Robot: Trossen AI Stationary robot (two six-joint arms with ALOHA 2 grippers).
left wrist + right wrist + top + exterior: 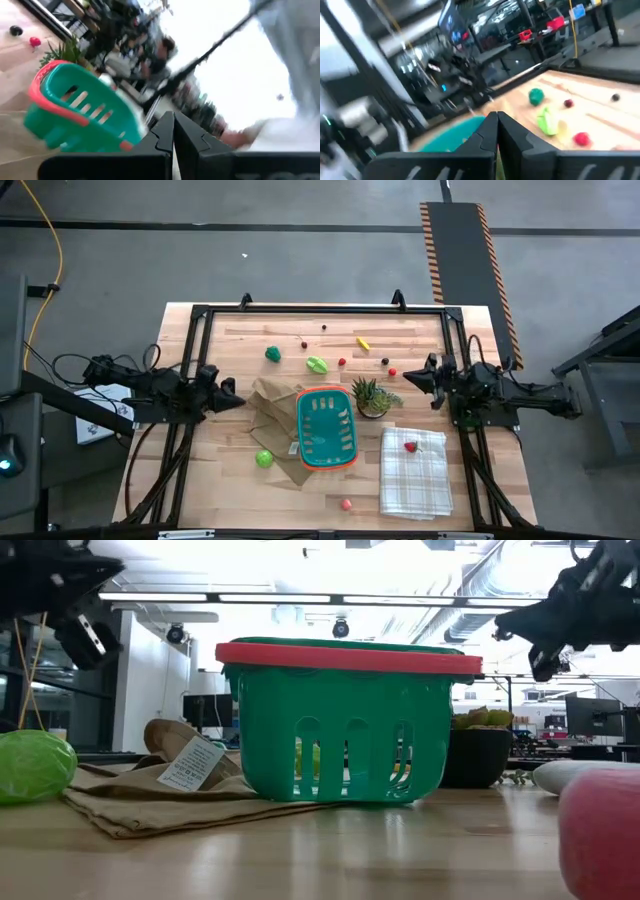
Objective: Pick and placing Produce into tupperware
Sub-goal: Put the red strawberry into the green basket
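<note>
While both wrist views are smearing the room beyond the table into blur, each is showing its own fingers pressed together, gripping nothing. The left gripper (232, 398) is hanging above the table's left edge, and the right gripper (408, 375) is hanging above the right side. Between their jaws the tupperware (325, 428) is sitting, a teal slotted basket with an orange rim, about midway, lying on a brown bag (270, 405). Its inside is hiding from the low view. Produce is lying scattered: a green ball (264, 458) below the left jaws, a leafy piece (317, 364), a yellow piece (363, 343) and a red ball (392, 372) just ahead of the right jaws.
</note>
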